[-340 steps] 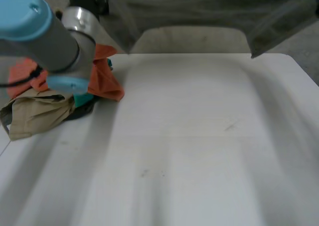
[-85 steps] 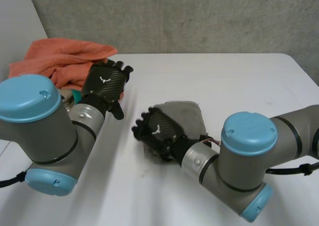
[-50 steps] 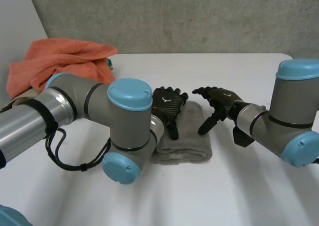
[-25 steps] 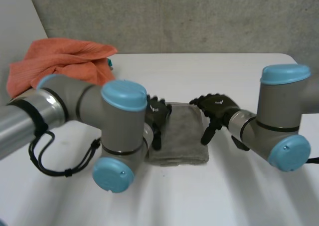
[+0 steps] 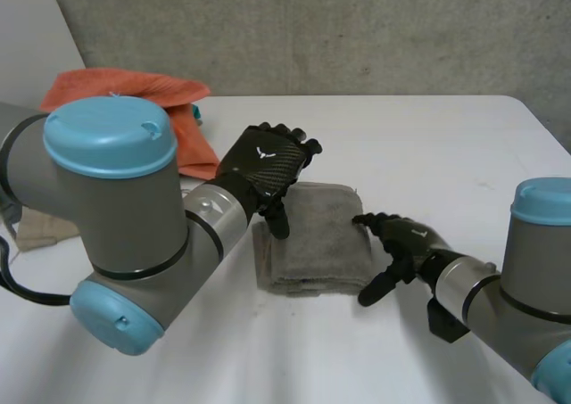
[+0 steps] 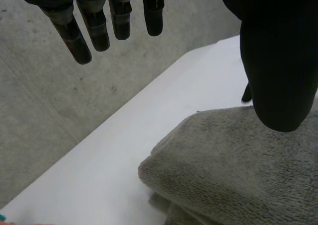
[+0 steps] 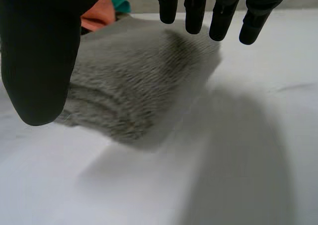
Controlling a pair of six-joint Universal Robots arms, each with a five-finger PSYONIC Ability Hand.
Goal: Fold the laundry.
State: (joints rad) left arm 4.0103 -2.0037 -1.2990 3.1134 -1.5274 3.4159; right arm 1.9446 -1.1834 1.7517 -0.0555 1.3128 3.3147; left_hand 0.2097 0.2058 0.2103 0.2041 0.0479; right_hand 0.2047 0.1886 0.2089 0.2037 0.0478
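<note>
Bright, diffuse light from above, white table (image 5: 446, 145) evenly lit, soft faint shadow along the near edge of the grey towel (image 5: 317, 234), grey wall (image 5: 312, 29) slightly dimmer behind.

1 folded grey towel (image 5: 314, 234), 1 orange cloth (image 5: 125, 87), 1 beige cloth (image 5: 40, 230) and 1 white table (image 5: 446, 154).

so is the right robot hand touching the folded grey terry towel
Cannot tell. In the head view, fingertips of the right robot hand sit at the edge of the folded grey terry towel; the right wrist view shows neither gap nor contact plainly.
</note>
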